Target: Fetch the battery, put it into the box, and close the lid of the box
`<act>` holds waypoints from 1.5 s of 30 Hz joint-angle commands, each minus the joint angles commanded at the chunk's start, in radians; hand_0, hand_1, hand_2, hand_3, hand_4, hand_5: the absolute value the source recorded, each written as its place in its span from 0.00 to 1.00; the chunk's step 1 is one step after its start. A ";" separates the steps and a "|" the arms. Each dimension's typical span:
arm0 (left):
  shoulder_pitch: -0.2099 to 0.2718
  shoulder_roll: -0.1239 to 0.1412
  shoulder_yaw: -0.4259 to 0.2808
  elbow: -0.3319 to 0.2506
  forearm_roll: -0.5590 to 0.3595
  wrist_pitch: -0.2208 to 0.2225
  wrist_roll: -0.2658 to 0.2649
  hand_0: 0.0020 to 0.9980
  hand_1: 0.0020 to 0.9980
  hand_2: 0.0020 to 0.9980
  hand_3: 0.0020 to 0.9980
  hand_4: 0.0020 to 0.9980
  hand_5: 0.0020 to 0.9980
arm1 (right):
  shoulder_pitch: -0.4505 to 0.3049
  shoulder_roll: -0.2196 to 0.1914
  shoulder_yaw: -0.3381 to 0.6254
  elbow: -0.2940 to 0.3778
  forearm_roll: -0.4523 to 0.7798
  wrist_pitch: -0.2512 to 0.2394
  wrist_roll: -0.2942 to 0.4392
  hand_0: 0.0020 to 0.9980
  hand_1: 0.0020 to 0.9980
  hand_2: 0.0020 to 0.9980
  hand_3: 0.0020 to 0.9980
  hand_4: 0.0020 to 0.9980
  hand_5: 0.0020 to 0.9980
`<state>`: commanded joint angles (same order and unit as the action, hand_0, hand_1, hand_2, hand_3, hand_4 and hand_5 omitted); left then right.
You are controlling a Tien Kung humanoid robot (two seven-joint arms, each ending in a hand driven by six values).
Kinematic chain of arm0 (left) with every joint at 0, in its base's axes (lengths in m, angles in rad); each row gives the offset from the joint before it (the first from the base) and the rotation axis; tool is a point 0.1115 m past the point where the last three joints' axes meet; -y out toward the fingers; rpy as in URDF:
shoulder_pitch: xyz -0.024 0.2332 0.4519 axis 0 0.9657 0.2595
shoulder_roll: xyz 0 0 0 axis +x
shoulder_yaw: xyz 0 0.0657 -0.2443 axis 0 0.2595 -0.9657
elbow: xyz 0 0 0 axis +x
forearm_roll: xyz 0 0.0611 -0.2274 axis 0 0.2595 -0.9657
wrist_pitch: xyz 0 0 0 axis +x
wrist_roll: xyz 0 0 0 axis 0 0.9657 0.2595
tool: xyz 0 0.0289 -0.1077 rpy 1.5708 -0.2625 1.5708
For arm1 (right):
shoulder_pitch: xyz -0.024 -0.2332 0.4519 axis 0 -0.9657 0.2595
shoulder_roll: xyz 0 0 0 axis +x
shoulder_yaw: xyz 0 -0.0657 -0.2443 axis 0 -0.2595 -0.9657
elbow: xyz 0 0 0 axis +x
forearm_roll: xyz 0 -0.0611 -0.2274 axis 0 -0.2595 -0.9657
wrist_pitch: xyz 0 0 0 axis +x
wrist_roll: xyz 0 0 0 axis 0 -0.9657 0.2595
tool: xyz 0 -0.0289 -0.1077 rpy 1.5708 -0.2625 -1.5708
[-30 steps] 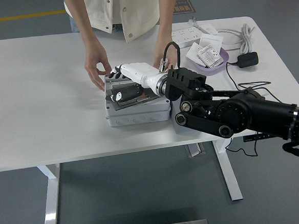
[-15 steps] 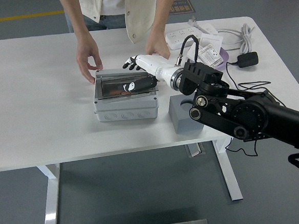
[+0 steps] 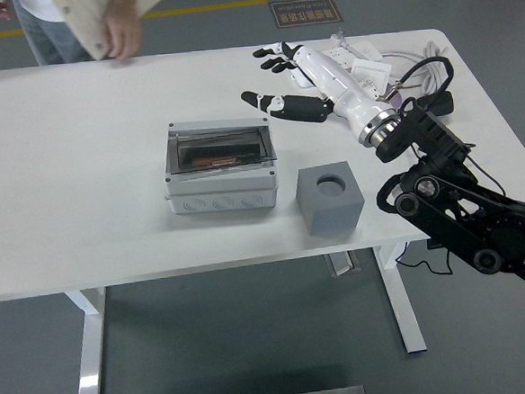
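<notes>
A grey box (image 3: 220, 167) sits at the middle of the white table (image 3: 74, 201), its clear lid lying flat and shut over a dark interior with something reddish inside. My right hand (image 3: 283, 80), white with black fingertips, hovers above the table to the right and behind the box, fingers spread and holding nothing. A grey cube block (image 3: 330, 198) with a round hole in its top stands right of the box, near the front edge. The battery itself cannot be made out.
A person's hand (image 3: 121, 36) and pale garment are at the far left edge, away from the box. A power strip, white cable (image 3: 415, 60) and black adapter (image 3: 436, 104) lie at the far right behind my arm.
My right hand lifted off the box and drew back to the right and upward, its fingers still spread. The person's hands left the box and withdrew to the far left. The lid lies shut.
</notes>
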<state>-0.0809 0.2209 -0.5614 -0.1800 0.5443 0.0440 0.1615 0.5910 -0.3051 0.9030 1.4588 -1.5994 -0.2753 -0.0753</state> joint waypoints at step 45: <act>0.071 -0.005 -0.044 0.000 -0.011 0.007 -0.015 0.62 0.77 0.68 0.73 0.68 0.22 | -0.366 0.026 0.134 0.108 0.689 -0.106 0.364 0.74 0.69 0.70 0.74 0.87 0.73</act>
<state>-0.0101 0.2156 -0.6051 -0.1800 0.5335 0.0508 0.1460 0.2248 -0.2790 1.0373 1.5667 -0.9102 -0.3815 0.2889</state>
